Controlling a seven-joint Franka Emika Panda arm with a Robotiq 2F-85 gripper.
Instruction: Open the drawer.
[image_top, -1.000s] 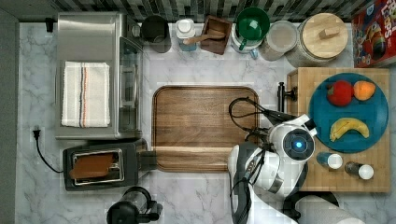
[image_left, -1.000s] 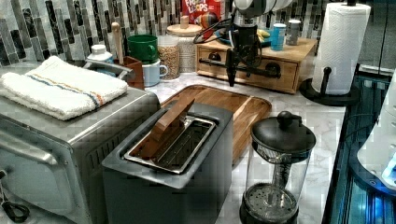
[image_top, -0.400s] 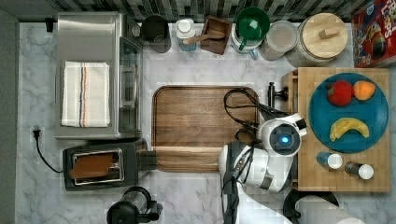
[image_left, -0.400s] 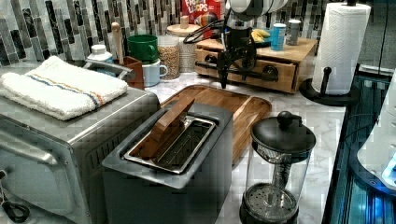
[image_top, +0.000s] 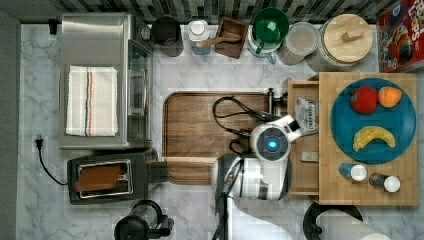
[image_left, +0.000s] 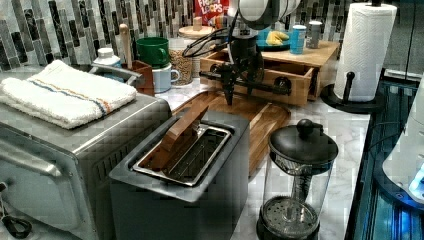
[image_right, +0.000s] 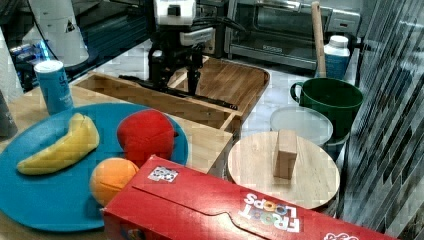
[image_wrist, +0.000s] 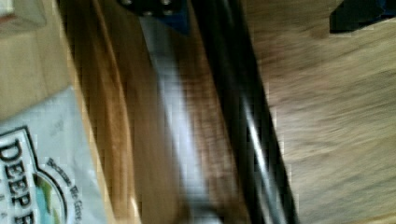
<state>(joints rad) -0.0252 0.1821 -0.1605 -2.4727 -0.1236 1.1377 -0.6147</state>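
My tool (image_left: 239, 82) is open at the long black bar handle (image_left: 270, 88) of the shallow light-wood drawer (image_left: 295, 81), which sits pulled partway out over the marble tabletop (image_top: 220, 75).

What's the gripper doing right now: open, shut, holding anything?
Gripper: at the handle of the partly open drawer; the fingers are open, not clamping the bar.
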